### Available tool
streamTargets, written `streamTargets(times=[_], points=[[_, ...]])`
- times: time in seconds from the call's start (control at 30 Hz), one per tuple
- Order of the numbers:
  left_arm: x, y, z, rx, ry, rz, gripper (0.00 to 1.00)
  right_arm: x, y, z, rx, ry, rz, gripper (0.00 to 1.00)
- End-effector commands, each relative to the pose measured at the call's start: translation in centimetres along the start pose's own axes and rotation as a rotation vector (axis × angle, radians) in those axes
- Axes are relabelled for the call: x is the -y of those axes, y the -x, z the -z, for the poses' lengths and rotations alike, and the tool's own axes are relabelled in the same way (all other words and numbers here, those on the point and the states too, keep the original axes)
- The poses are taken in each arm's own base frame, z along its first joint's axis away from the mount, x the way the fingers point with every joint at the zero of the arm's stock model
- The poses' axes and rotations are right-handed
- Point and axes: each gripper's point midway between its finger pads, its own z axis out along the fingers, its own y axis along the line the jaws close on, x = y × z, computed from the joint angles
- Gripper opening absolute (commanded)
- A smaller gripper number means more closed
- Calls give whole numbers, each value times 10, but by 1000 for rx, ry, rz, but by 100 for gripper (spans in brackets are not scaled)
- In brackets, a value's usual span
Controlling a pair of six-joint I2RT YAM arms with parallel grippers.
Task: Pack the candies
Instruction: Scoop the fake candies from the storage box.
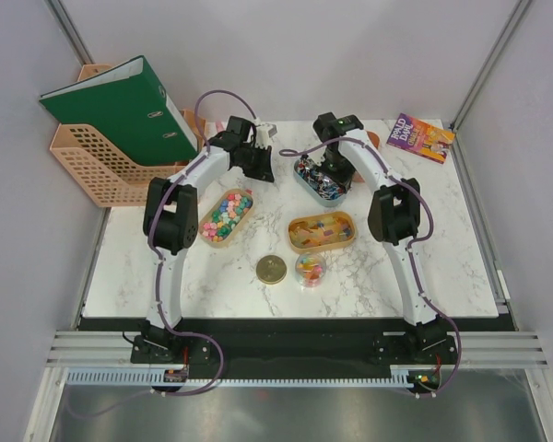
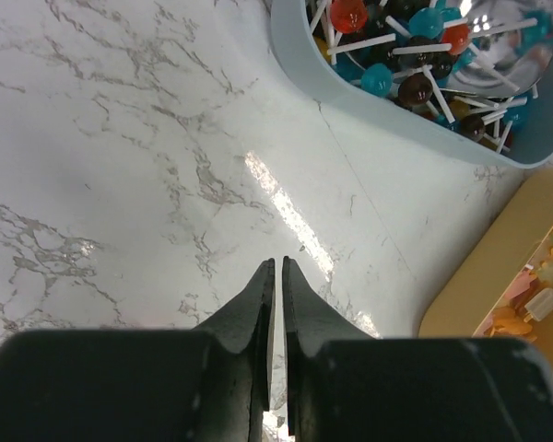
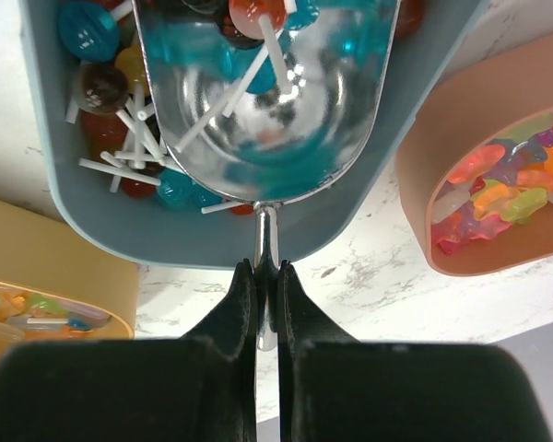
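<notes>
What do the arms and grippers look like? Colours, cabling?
The left arm and right arm have white links, black joint housings and a purple cable looped along each. The left gripper and right gripper are matte black, with two tapered fingers narrowing to thin tips.

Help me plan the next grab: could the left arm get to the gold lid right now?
Probably yes: the gold lid lies uncovered on bare marble near the left arm, whose jaws are empty.
</notes>
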Motion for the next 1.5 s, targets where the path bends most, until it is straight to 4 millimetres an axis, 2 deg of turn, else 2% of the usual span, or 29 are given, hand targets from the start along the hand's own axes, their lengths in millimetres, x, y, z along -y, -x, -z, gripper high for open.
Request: streamTargets(times=[0.0, 0.3, 0.33, 0.5, 0.63, 0.83, 0.9, 1.2, 1.23, 1.3, 1.33, 1.37, 1.4, 1.43, 1.47], points=[[8, 15, 26, 39, 20, -67, 13, -40, 5, -11, 10, 182, -23, 0], [7, 7, 41, -3, 52, -119, 13, -41, 15, -14, 69, 183, -28, 0], [7, 6, 44, -5, 56, -125, 13, -40, 15, -20, 74, 170, -30, 0], [4, 3, 50, -23, 74, -143, 14, -34, 15, -14, 105, 159, -54, 0], [4, 5, 53, -20, 76, -150, 14, -25, 19, -5, 159, 152, -94, 0], [5, 6, 59, -32, 72, -168, 15, -11, 27, 28, 282, 130, -125, 0], [2, 8, 62, -30, 79, -166, 16, -6, 30, 34, 319, 104, -127, 0], [-1, 10, 74, -25, 103, -185, 17, -17, 21, 50, 418, 102, -146, 0], [0, 13, 78, -16, 104, -189, 17, -18, 23, 61, 452, 105, -142, 0], [1, 13, 81, -12, 109, -196, 18, -18, 23, 67, 484, 94, -137, 0], [3, 15, 86, -5, 113, -201, 18, -19, 23, 79, 510, 93, -122, 0], [3, 16, 88, -1, 117, -209, 18, -18, 20, 84, 514, 79, -81, 0], [1, 14, 89, -8, 132, -212, 20, -22, 10, 80, 490, 78, -56, 0], [0, 14, 92, -7, 147, -218, 22, -21, 2, 90, 497, 54, -29, 0], [-2, 15, 97, -3, 166, -228, 26, -23, -6, 91, 487, 46, 70, 0]])
